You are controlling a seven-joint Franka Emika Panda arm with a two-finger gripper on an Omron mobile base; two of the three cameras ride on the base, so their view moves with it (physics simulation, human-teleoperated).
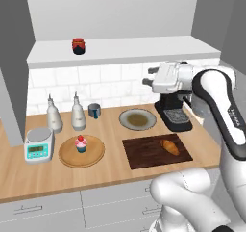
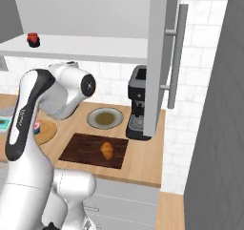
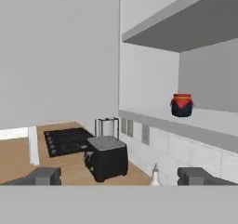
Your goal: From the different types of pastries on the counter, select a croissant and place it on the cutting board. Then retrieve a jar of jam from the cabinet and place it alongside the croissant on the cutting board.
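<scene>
The croissant (image 1: 169, 146) (image 2: 107, 150) lies on the right half of the dark-brown cutting board (image 1: 144, 154) (image 2: 81, 148) on the counter (image 1: 110, 171). A red-lidded jar of jam (image 1: 79, 46) (image 2: 33, 39) (image 3: 181, 105) stands on the white shelf of the open cabinet (image 1: 139, 47). My gripper (image 1: 149, 76) (image 3: 122, 176) hangs high over the counter, level with the shelf's underside and pointing left. It is open and holds nothing. The jar is well off to its upper left. A pink-frosted cupcake (image 1: 80, 143) sits on a round light-wood board (image 1: 93, 156).
A black coffee machine (image 1: 175, 111) stands just below and behind the hand. A grey plate (image 1: 138, 119), a blue-grey mug (image 1: 94, 110), two bottles (image 1: 54, 114) and a kitchen scale (image 1: 38, 144) sit along the counter. An open cabinet door (image 2: 159, 57) hangs to the right.
</scene>
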